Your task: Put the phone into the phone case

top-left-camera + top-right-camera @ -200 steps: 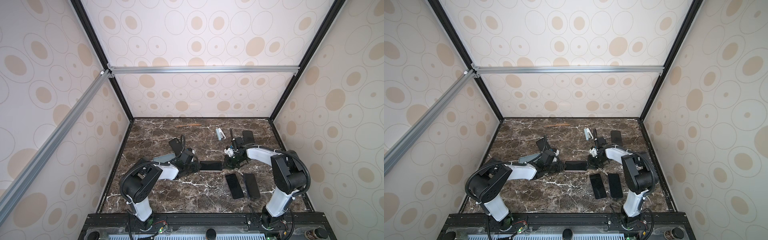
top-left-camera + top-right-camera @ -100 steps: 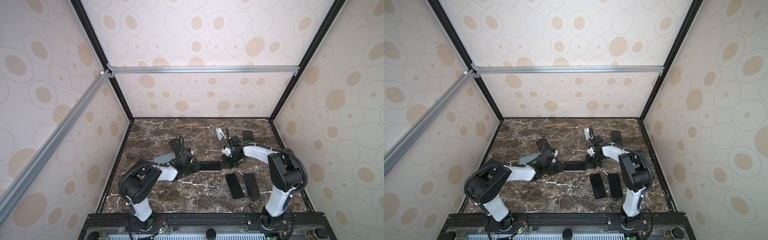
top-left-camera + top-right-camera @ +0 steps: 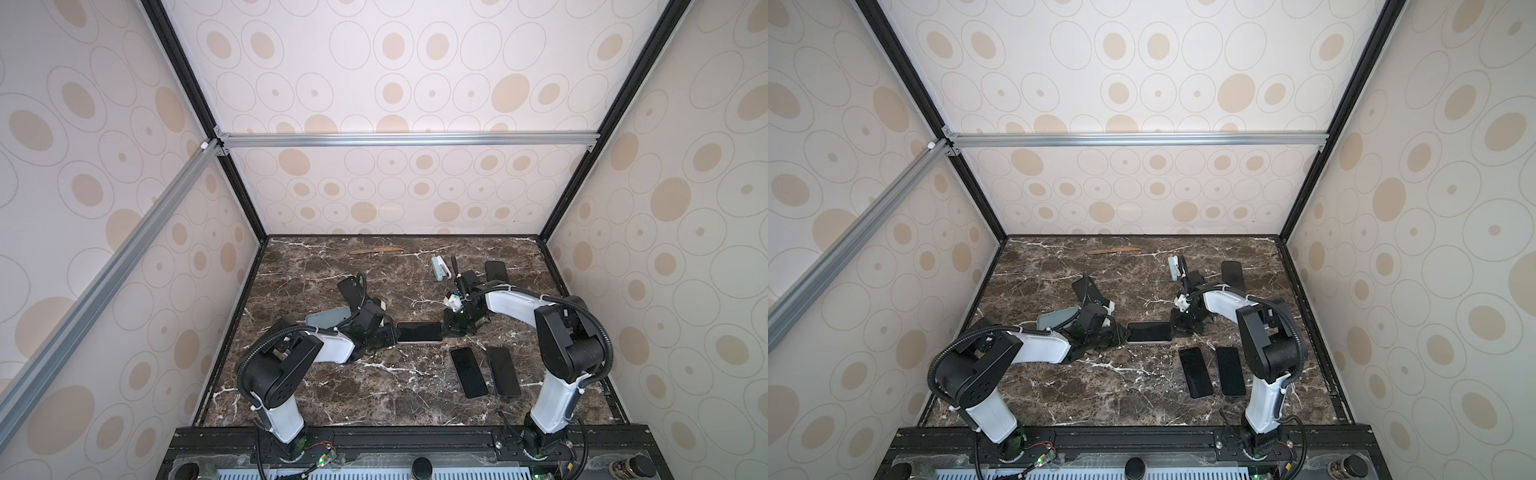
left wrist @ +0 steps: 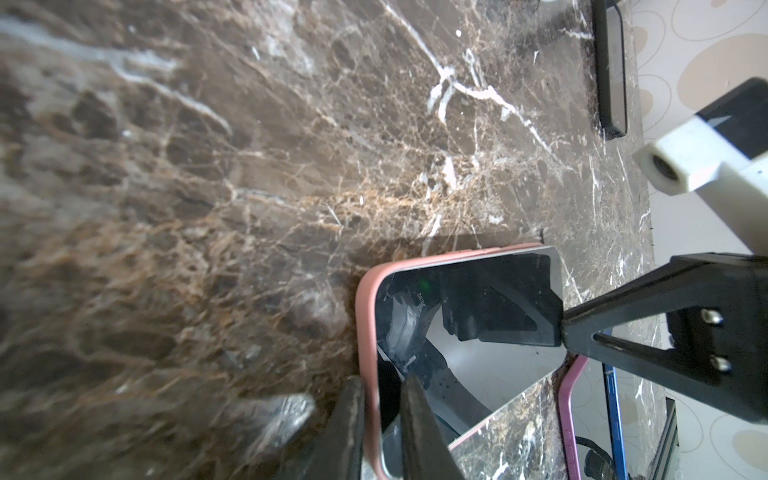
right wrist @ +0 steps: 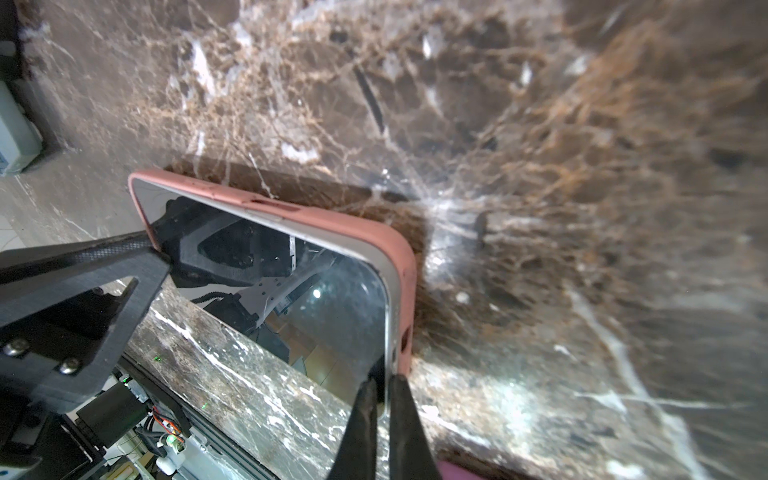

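Note:
The phone (image 3: 419, 331) (image 3: 1148, 331), dark screen up, lies in a pink phone case (image 4: 368, 316) (image 5: 332, 216) at mid-table between both arms. Its silver edge shows just inside the pink rim. My left gripper (image 3: 392, 332) (image 4: 380, 382) is shut on the case's end wall, one finger outside it and one on the screen side. My right gripper (image 3: 446, 328) (image 5: 383, 380) is shut on the phone's opposite end, pinching its silver edge beside the case wall. Each wrist view shows the other gripper's black finger at the far end of the phone.
Two black phones (image 3: 468, 372) (image 3: 503, 370) lie side by side at the front right. A dark phone (image 3: 496, 271) and a light blue item (image 3: 438, 268) sit at the back right. A grey-blue case (image 3: 326, 319) and a black one (image 3: 349, 289) lie behind my left arm. A wooden stick (image 3: 376, 250) lies by the back wall.
The right arm has shifted slightly to the left. The phone, the case and both grips look the same.

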Robot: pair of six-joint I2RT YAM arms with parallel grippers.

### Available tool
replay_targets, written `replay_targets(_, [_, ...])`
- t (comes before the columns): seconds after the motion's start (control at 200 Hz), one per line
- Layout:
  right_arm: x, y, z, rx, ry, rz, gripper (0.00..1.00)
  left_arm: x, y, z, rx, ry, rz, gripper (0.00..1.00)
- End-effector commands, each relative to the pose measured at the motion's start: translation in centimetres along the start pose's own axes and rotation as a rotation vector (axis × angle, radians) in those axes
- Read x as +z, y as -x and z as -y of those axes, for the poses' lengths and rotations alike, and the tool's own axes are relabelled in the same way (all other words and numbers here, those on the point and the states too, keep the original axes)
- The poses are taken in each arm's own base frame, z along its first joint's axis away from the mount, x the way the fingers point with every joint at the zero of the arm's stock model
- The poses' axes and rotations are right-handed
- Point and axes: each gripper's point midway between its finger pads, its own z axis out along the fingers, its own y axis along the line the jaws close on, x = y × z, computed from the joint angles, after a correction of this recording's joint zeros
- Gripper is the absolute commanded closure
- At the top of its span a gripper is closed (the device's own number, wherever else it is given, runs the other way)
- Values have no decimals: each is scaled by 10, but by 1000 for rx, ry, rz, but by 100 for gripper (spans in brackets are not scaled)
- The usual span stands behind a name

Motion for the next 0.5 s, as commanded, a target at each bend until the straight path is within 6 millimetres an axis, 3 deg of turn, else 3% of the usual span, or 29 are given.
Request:
replay_targets(0.0, [100,-86,74,9,-265,-298,92,-4,-67,-52,-66,174,-216,82])
replay_targets(0.495, [127,-113,103,-12,-415,-378,92,-3,-73,-57,-89,168,-220,82])
